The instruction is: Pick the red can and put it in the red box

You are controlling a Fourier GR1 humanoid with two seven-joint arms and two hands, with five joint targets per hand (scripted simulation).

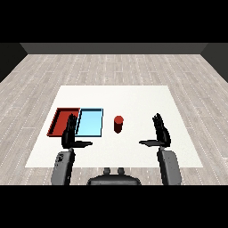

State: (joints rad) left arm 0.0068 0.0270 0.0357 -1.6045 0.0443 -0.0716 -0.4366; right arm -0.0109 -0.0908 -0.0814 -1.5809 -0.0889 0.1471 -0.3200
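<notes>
Fingers straight and spread on both sides, thumbs stuck out toward the middle, nothing held in either one. The right hand (161,132) hovers over the white table (133,95) on the right side, palm turned inward. The left hand (70,133) sits in front of the near edges of the two trays, overlapping the view of them.

The red can (118,124) stands upright on the table, on its own, just to the right of the light blue tray (90,123) and apart from it. It lies between the two hands, nearer to the right one by the look of it, and neither hand touches it.

The red tray (63,121) is furthest left, side by side with the blue one, and both look bare inside as far as can be seen.

So this reads as the very opening step: the reach has not begun and the can has not been picked up. What comes next, I'd judge, calls for one hand to travel in toward the can, thumb and fingers wide enough to pass either side of it, then curl round it. After that comes a carry to the left, over the blue tray, to reach the red one. The can must clear the blue tray's rim on the way and not stop short there
</notes>
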